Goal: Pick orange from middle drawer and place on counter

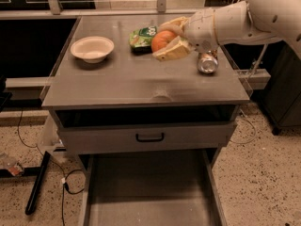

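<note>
My gripper [165, 40] is shut on the orange [162, 39], a small round fruit between its two yellowish fingers [172, 51]. It holds the orange well above the far middle of the counter [141, 81], next to a green bag. The white arm reaches in from the upper right. The middle drawer [148, 192] is pulled out at the bottom of the view, with its flat grey floor bare.
A white bowl [92, 48] sits on the counter's left. A green snack bag [142, 37] lies just left of the orange. A shiny metal can [207, 62] lies on its side at the right. The upper drawer front with a black handle [149, 137] is closed.
</note>
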`<state>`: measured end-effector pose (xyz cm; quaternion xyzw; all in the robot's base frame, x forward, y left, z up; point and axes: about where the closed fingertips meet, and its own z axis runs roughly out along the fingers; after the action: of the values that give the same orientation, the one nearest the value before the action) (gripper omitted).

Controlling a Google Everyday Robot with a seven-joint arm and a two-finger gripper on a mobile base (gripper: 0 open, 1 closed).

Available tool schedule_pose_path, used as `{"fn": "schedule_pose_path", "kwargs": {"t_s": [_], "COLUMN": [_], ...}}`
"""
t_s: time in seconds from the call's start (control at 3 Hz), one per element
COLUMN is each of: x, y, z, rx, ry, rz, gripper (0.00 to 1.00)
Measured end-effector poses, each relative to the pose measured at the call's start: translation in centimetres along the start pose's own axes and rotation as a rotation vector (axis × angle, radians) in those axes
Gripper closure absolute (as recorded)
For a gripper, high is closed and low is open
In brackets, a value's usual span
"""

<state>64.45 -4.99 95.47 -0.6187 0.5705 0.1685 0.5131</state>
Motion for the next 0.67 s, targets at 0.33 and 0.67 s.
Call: {"fn": "schedule_pose_path", "kwargs": {"t_s": [0.33, 0.67], "x": [1.5, 2.9], "y": [-0.4, -1.1], "z": [1.6, 3.1], "rx": [0.024, 0.067], "ry": [-0.01, 0.017], "rz": [0.083, 0.131], "gripper": [1.0, 1.0]}}
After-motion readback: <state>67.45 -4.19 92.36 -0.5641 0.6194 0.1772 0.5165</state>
